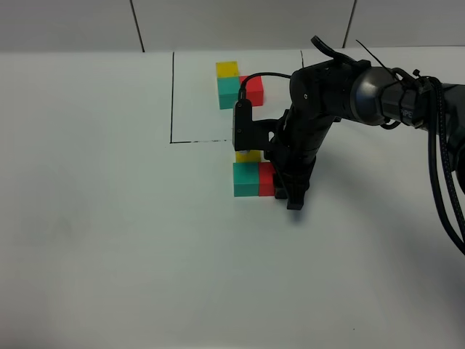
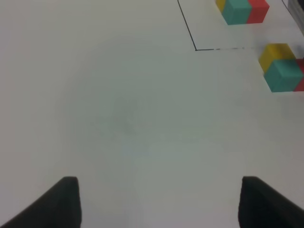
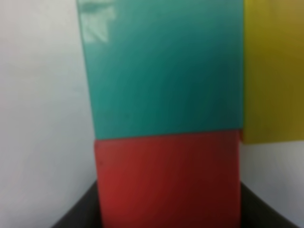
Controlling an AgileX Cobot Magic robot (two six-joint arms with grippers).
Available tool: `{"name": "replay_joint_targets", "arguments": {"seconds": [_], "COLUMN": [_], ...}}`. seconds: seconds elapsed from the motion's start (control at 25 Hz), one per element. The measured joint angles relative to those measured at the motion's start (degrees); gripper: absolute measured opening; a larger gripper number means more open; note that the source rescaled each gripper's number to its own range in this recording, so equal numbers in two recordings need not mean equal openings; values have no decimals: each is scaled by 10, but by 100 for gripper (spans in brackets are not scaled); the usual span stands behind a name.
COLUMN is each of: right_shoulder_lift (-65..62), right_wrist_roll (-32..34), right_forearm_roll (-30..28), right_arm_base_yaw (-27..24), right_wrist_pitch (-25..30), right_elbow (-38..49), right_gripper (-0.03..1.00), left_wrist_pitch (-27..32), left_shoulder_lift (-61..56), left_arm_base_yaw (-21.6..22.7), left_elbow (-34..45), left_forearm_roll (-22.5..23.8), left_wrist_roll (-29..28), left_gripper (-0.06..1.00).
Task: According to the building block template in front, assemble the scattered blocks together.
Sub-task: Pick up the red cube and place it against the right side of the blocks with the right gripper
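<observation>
- Right wrist view, closest thing: red cube [image 3: 168, 183] filling the near edge, flanked low on both sides by dark claw fingers [image 3: 78, 213]. Teal cube [image 3: 164, 66] butts against its far face; yellow cube [image 3: 273, 71] sits against the teal one's side. View is blurred, no gap visible between the cubes.
- High camera gives what the wrist view cannot: the three loose cubes form an L on the white worktop [image 1: 109, 240], just outside the drawn black frame [image 1: 172, 94]. Teal cube [image 1: 245, 179] is in front, red cube [image 1: 266, 179] on its right and touching, yellow cube [image 1: 248, 155] behind the teal and mostly hidden by the arm.
- Right claw [image 1: 290, 198] is down at the red cube's right side, closed; whether it is pinching the red cube, cannot tell.
- Template [image 1: 238, 83] sits inside the frame: yellow at the back, teal in front, red to the right.
- Left wrist view: left claw [image 2: 159, 202] is open and empty, fingertips [image 2: 64, 202] above bare worktop. Template [image 2: 242, 10] and loose cluster [image 2: 282, 66] both sit well away.
</observation>
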Motion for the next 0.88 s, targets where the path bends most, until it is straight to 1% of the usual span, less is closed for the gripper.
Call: {"name": "replay_joint_targets", "arguments": {"seconds": [0.44, 0.52, 0.6, 0.8, 0.88], "right_shoulder_lift": [0, 0, 1, -2, -6], "right_wrist_roll": [1, 1, 1, 5, 11], "right_forearm_roll": [0, 1, 4, 4, 0], "right_arm_base_yaw": [0, 0, 0, 2, 2], "right_wrist_pitch": [2, 2, 5, 6, 6], "right_elbow": [0, 0, 0, 0, 0], "right_gripper": [1, 3, 13, 57, 71], "left_wrist_pitch": [0, 0, 0, 0, 0], "left_shoulder_lift": [0, 0, 0, 0, 0], "left_arm_base_yaw": [0, 0, 0, 0, 0], "left_elbow": [0, 0, 0, 0, 0], "left_forearm_roll": [0, 0, 0, 0, 0], "left_wrist_roll": [0, 0, 0, 0, 0], "left_gripper": [60, 60, 60, 60, 60]}}
